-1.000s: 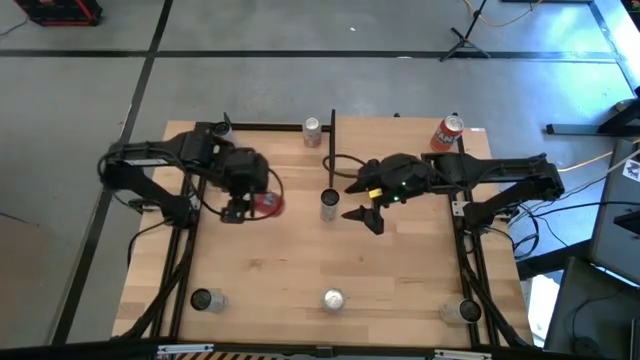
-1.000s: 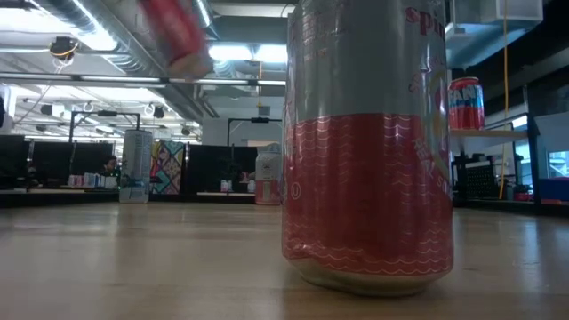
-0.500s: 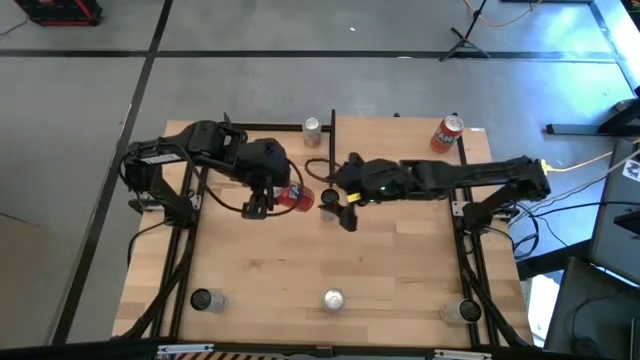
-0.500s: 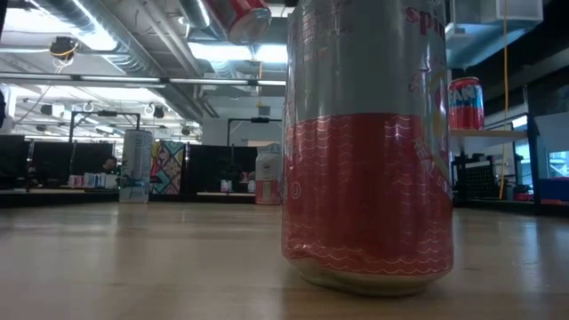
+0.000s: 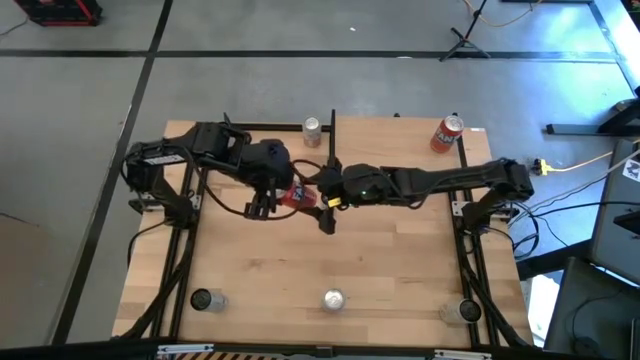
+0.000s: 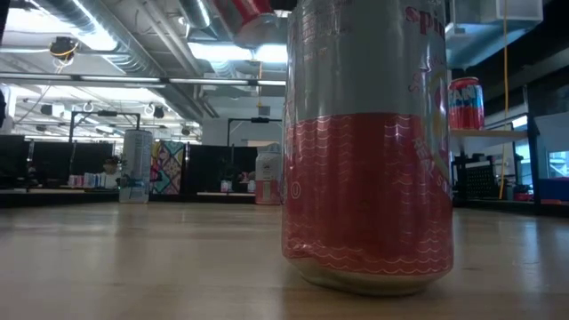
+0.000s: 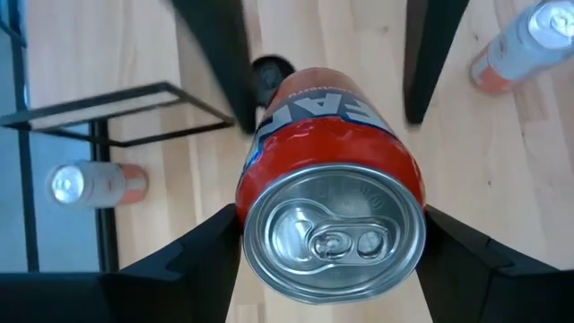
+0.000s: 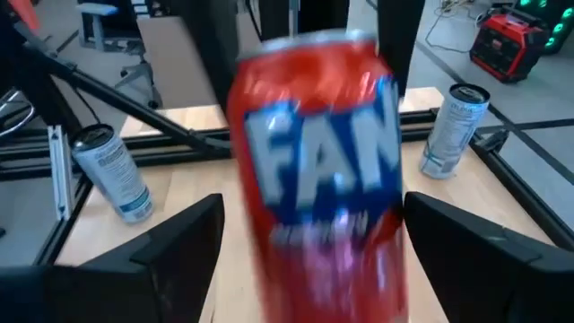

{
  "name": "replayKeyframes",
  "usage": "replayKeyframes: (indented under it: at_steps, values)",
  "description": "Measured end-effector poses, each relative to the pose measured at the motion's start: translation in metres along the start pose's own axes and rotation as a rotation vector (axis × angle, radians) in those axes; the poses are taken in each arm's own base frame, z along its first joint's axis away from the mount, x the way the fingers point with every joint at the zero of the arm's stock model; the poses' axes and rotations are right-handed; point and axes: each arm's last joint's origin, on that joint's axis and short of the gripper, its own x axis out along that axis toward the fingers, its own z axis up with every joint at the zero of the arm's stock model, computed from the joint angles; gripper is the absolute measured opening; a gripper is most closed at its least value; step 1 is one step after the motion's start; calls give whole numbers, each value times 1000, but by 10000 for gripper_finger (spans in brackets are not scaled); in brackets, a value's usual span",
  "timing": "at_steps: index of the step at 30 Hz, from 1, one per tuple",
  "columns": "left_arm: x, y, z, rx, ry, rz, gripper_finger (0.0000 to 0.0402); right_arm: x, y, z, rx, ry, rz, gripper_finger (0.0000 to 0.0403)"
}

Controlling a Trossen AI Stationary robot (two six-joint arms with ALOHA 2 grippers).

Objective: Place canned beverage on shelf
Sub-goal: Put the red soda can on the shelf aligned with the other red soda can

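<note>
A red can hangs over the table's middle with my left gripper shut on it. Its lid faces the left wrist view. My right gripper has come level from the table's right and stands open, one finger on each side of the can's far end; I cannot tell whether they touch it. The shelf is the raised pale board at the far right, and an orange can stands on it. My left gripper pinches the can's round wall near its lid end between its two fingers. The fingers slant down from the table's left and run along the can. The can is lifted clear of the table, tilted, lid toward the wrist.
A silver can stands at the far edge beside a black post. Three cans stand along the near edge, at left, middle and right. In the low view, a grey and red can fills the foreground.
My left gripper has carried the red can toward the table's right edge and a little up, and is still moving slowly. My right gripper has moved toward the table's left edge and down, tipping closer to level, until its open fingers stand on either side of the can.
</note>
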Motion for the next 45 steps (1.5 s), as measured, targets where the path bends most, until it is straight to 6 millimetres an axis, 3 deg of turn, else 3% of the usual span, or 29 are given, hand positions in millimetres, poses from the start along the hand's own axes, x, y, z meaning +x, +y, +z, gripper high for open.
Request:
replayKeyframes:
  at_steps: [10, 17, 30, 38, 45]
  values:
    - [12, -2, 9, 25, -5, -3, 255, 1, -5, -5, -5, 54, -24, 333]
    - [13, -2, 10, 21, -13, -16, 255, 11, -3, -16, -11, 117, 25, 333]
    - [12, -3, 11, 16, -29, -36, 255, 18, -2, -17, 1, 97, 37, 331]
    - [12, -3, 11, 36, -34, -38, 257, 18, -2, -18, -3, 96, 36, 265]
    - [12, -3, 11, 49, -30, -34, 294, 15, -2, -15, -3, 85, 28, 264]
